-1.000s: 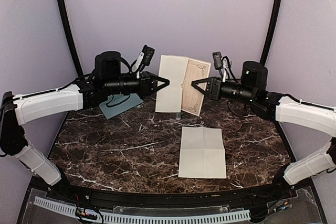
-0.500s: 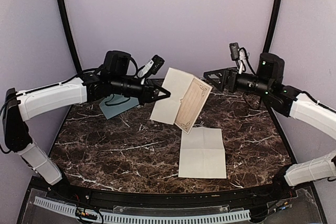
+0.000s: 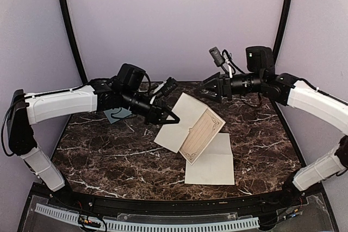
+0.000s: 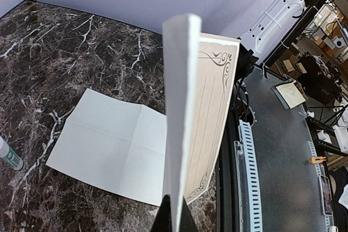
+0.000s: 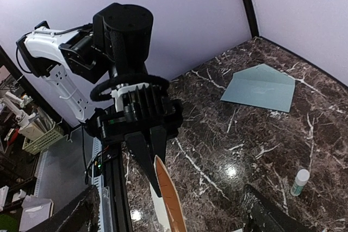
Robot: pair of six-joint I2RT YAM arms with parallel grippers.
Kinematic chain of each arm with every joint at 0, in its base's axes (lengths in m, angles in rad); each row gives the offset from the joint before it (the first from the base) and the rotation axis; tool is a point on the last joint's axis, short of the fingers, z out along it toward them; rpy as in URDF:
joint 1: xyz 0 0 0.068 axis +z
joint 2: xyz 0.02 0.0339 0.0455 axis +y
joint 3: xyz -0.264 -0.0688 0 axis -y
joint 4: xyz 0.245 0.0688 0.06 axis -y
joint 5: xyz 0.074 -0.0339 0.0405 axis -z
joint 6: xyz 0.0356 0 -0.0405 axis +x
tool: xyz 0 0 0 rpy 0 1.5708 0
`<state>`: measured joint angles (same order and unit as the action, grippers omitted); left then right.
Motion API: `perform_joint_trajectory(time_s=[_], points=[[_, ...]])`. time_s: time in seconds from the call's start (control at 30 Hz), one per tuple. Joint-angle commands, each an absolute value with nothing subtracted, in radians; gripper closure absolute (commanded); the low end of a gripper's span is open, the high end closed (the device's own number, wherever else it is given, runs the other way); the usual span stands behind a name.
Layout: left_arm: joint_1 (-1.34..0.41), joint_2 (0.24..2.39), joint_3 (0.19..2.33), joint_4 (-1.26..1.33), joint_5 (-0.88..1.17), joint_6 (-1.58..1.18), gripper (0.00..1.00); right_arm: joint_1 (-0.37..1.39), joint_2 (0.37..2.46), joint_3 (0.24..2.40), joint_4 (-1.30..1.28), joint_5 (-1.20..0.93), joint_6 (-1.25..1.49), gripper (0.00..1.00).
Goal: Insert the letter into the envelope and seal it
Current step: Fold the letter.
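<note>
Letter (image 3: 190,129) pinched by left tool (image 3: 174,119) (arm outstretched).

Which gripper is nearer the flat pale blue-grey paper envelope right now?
Left. The left gripper, shut on the folded cream letter, is a short way right of the envelope; the right gripper hangs open farther right.

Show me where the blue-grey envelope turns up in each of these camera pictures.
Top external: the envelope is at left of centre, mostly hidden behind the left arm.
Left wrist: not in it.
Right wrist: upper right, lying flat.
Shared landmark: the folded letter, pinched in the left gripper, shows in all three views.
</note>
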<state>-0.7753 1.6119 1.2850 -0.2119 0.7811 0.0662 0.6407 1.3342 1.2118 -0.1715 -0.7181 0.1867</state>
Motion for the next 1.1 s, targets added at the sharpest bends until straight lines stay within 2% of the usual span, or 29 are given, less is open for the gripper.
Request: perform_joint_trajectory(time_s=[0.0, 0.13, 0.23, 0.3, 0.4, 0.6, 0.67, 0.7, 0.8, 0.93, 1.07], points=[[-0.790, 1.592, 1.267, -0.194, 0.855, 0.058, 1.00, 0.665, 1.372, 1.223, -0.178, -0.857, 0.179, 0.16], [-0.795, 1.598, 1.267, -0.197, 0.853, 0.055, 1.00, 0.689, 1.410, 1.242, -0.220, -0.855, 0.162, 0.22], [-0.799, 1.601, 1.268, -0.192, 0.856, 0.048, 1.00, 0.697, 1.426, 1.232, -0.218, -0.847, 0.163, 0.33], [-0.802, 1.603, 1.268, -0.188, 0.862, 0.045, 1.00, 0.703, 1.433, 1.223, -0.205, -0.854, 0.167, 0.44], [-0.805, 1.603, 1.265, -0.186, 0.861, 0.044, 1.00, 0.707, 1.438, 1.222, -0.196, -0.858, 0.179, 0.69], [-0.811, 1.602, 1.269, -0.187, 0.867, 0.042, 1.00, 0.710, 1.445, 1.227, -0.198, -0.864, 0.171, 1.00], [-0.811, 1.598, 1.274, -0.179, 0.877, 0.029, 0.83, 0.710, 1.446, 1.227, -0.201, -0.863, 0.167, 1.00], [-0.811, 1.594, 1.275, -0.162, 0.881, 0.015, 0.66, 0.710, 1.446, 1.227, -0.203, -0.865, 0.163, 1.00], [-0.811, 1.578, 1.274, -0.120, 0.898, -0.022, 0.41, 0.709, 1.449, 1.227, -0.218, -0.871, 0.152, 1.00], [-0.809, 1.558, 1.276, -0.076, 0.876, -0.054, 0.37, 0.710, 1.450, 1.227, -0.232, -0.887, 0.143, 1.00], [-0.795, 1.556, 1.279, -0.044, 0.856, -0.081, 0.40, 0.712, 1.448, 1.218, -0.236, -0.901, 0.140, 1.00]])
